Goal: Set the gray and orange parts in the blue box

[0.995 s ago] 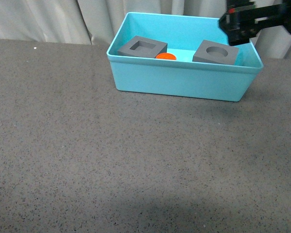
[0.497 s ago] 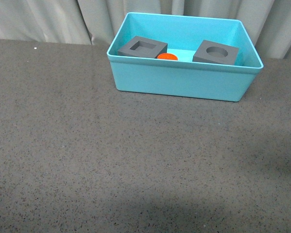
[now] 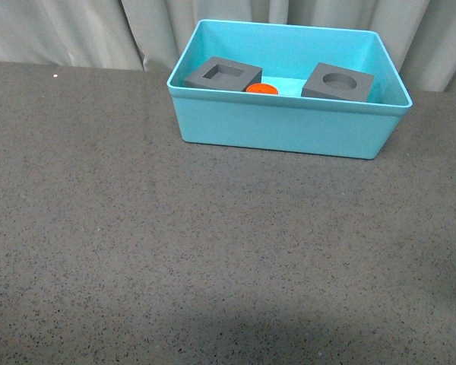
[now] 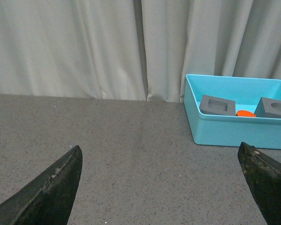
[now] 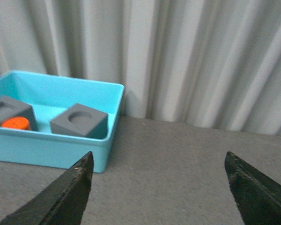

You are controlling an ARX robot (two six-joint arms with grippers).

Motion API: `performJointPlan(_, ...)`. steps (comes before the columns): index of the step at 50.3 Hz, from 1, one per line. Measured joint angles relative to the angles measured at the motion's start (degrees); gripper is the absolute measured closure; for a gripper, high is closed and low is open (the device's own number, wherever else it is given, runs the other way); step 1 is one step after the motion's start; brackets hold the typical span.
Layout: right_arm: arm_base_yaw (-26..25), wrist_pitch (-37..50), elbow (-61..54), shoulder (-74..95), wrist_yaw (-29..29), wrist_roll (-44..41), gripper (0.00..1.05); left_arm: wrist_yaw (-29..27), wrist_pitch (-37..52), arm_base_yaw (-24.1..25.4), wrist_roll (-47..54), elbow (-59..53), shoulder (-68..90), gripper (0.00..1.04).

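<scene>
Nearest to you, the left gripper [image 4: 161,187] had its fingers [image 4: 51,187] wide apart with nothing between them, and the right gripper [image 5: 159,192] stood the same, its fingers [image 5: 65,197] spread and empty. Ahead of both lay only bare dark bench [image 3: 175,251].

Farther on, beyond the left fingers and to their right side, stood the blue box [image 3: 289,129]. Inside it you could see the gray cube with the square recess [image 3: 223,74], the orange cylinder [image 3: 261,89] just beside it, and the gray cube with the round recess [image 3: 338,82] apart from them.

One second before, the right arm hung over the far right corner of the box; now it was gone from the front view. I judge that all parts were placed and the task was finished. Nothing stood in the way. Behind the box hung only the pale curtain [image 4: 84,47].
</scene>
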Motion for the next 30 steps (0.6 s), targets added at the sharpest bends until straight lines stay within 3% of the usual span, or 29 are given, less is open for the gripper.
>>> performJointPlan(7, -1.7, -2.34, -0.94, -3.76, -3.13, 3.56, 0.45, -0.09, 0.0, 0.0, 0.0, 0.0, 0.0, 0.07)
performJointPlan(20, -1.84, -14.84, -2.69, -18.1, -3.65, 5.29, 1.04, -0.07, 0.0, 0.0, 0.0, 0.0, 0.0, 0.07)
performJointPlan(30, -1.84, -22.08, -2.84, -25.97, -3.65, 5.35, 1.04, -0.07, 0.0, 0.0, 0.0, 0.0, 0.0, 0.07)
